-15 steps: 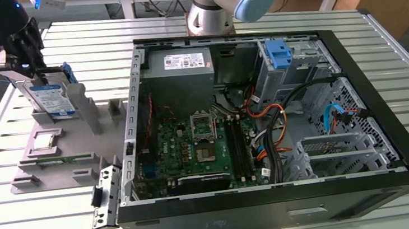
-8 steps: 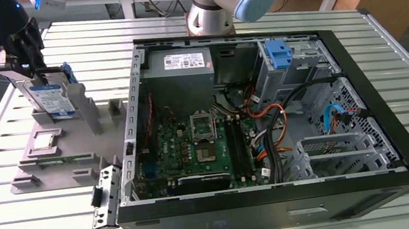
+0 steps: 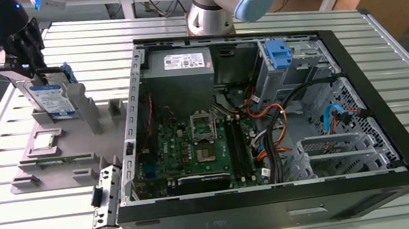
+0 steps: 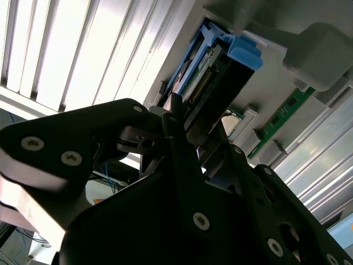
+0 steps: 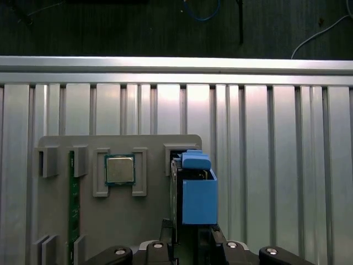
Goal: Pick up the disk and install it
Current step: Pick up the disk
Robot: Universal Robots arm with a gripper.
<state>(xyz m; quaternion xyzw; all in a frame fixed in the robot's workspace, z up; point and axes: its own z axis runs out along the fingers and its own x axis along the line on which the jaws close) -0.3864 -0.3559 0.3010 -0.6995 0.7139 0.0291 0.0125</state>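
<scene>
The disk (image 3: 51, 98), silver-grey with a white-and-blue label and a blue carrier frame, stands on edge in a slot of the grey holder plate (image 3: 53, 177) at the exterior view's left. My gripper (image 3: 24, 74) is right at its upper end, shut on the disk with a finger on each side. In the first wrist view the disk (image 5: 196, 193) runs in between the gripper's (image 5: 193, 234) black fingers. The second wrist view has the disk's (image 4: 201, 77) connector edge just past the gripper (image 4: 185, 118).
The open computer case (image 3: 380, 109) lies at the exterior view's right, with a blue latch (image 3: 279, 55) in its drive bay, a grey metal box (image 3: 179, 66), the motherboard and loose cables. The holder plate also carries a processor chip (image 5: 119, 169) and a green memory stick (image 5: 71, 210).
</scene>
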